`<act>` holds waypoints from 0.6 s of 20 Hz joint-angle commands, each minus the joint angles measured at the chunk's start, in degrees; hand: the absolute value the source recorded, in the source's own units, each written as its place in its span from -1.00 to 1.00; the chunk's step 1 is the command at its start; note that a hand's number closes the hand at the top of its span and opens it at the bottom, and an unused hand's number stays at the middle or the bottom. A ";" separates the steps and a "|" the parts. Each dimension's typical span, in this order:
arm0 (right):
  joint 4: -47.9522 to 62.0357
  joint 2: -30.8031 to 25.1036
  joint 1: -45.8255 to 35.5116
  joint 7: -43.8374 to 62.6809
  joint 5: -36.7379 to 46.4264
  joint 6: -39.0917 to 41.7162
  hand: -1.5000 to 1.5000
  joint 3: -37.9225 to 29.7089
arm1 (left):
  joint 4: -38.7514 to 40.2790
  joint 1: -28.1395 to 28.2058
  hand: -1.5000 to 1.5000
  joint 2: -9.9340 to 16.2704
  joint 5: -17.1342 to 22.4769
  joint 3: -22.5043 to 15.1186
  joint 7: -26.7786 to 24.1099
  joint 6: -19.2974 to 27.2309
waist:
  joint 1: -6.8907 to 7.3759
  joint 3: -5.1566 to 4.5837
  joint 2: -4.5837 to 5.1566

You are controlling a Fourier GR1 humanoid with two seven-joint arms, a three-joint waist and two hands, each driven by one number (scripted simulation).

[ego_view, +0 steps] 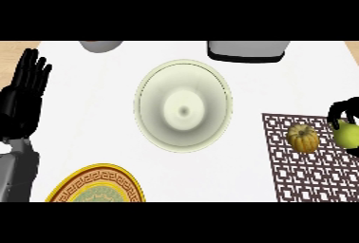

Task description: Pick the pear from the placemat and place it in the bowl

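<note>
Though no writing or label can be read on anything here, two patterns stand out: the mat (308,166) at the right of the frame carries a dark brown lattice of squares, and the plate (91,182) at the lower left has a yellow rim with a brown key border round a greenish middle.

At the right edge, the right hand (345,110) shows only in part, its black fingers curled down over the top of the pear (347,135). The fingers touch the fruit's upper side and bend round it; how far they close behind it cannot be seen, since the frame cuts the hand off. The pear is yellow-green and lies on the mat at its right side, partly out of view. Just beside it to the left, apart from it, a small ribbed orange gourd (303,137) also lies on the mat.

The left hand (24,95) rests at the left edge, fingers straight and pointing up the frame, holding nothing.

The bowl (184,105) stands in the middle, pale cream, well left of the mat. At the top edge are a grey round object (101,45) and a white and dark appliance (249,51), both cut off.
</note>
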 commanded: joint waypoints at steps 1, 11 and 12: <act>7.43 -1.48 -7.65 -3.71 3.02 -8.69 1.00 -1.16 | 1.36 -0.32 0.00 -0.44 0.17 -0.17 -2.09 -0.81 | 1.59 0.21 0.80; 20.49 -4.95 -21.00 -11.15 1.90 -18.77 1.00 -7.95 | 0.43 0.28 0.00 -1.61 -1.76 -1.36 -0.84 1.26 | -0.26 0.05 -0.01; 20.49 -6.13 -21.34 -13.72 0.90 -18.00 1.00 -8.78 | 0.10 -0.68 0.00 -1.12 -1.88 -0.88 0.24 2.00 | -0.83 0.02 -0.21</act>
